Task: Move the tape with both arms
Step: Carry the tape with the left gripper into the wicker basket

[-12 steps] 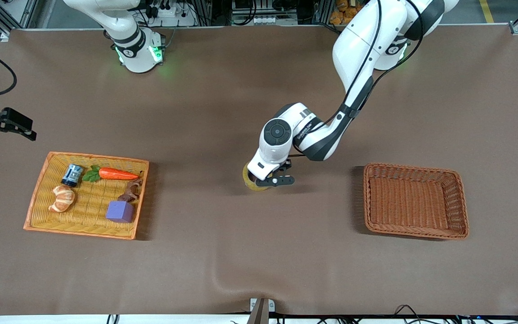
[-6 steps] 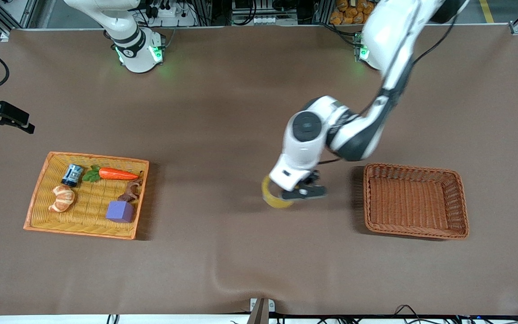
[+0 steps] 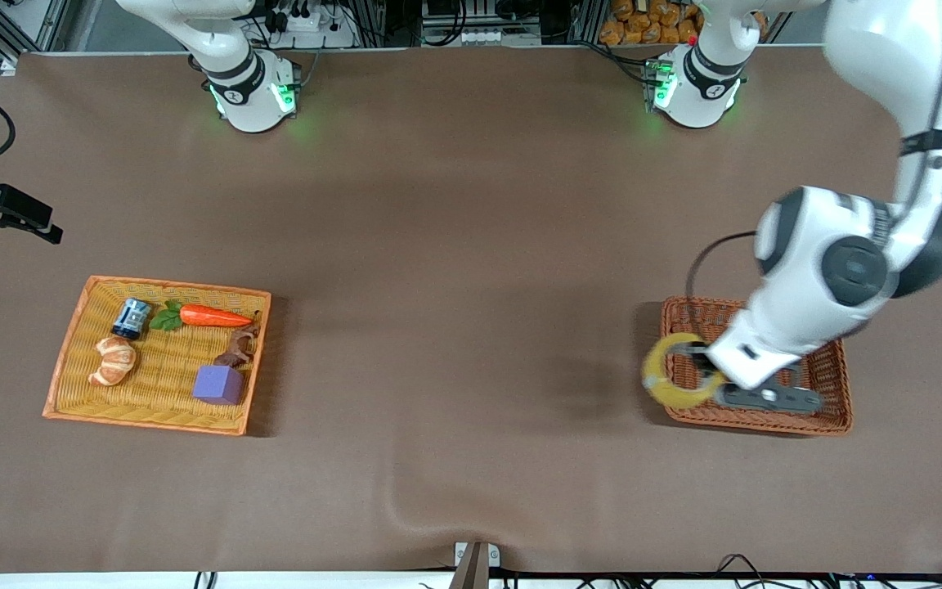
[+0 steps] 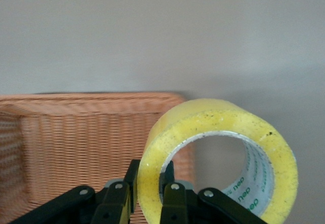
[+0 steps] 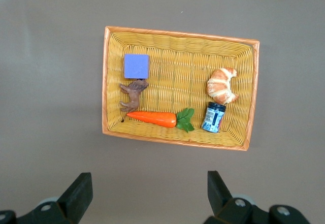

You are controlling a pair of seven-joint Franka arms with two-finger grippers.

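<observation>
The yellowish tape roll [image 3: 672, 370] hangs in the air, pinched by its wall in my left gripper [image 3: 704, 378], over the edge of the brown wicker basket [image 3: 835, 417] that faces the right arm's end. In the left wrist view the roll [image 4: 213, 120] sits at the lower right with one finger [image 4: 131, 179] outside its wall and one inside the grey core, above the basket [image 4: 76, 148]. My right gripper [image 3: 5, 219] waits at the right arm's end of the table, open and empty; its wrist view shows the fingers [image 5: 81, 193] wide apart with the orange tray beyond them.
An orange wicker tray [image 3: 72, 348] at the right arm's end holds a purple cube [image 3: 218, 384], a carrot [image 3: 213, 315], a croissant [image 3: 114, 361], a blue jar [image 3: 132, 317] and a small brown figure [image 3: 238, 347]. The tray also shows in the right wrist view [image 5: 251, 92].
My left arm has swung the tape from the table's middle toward its own end, up to the brown basket's edge. The right gripper has barely moved.
</observation>
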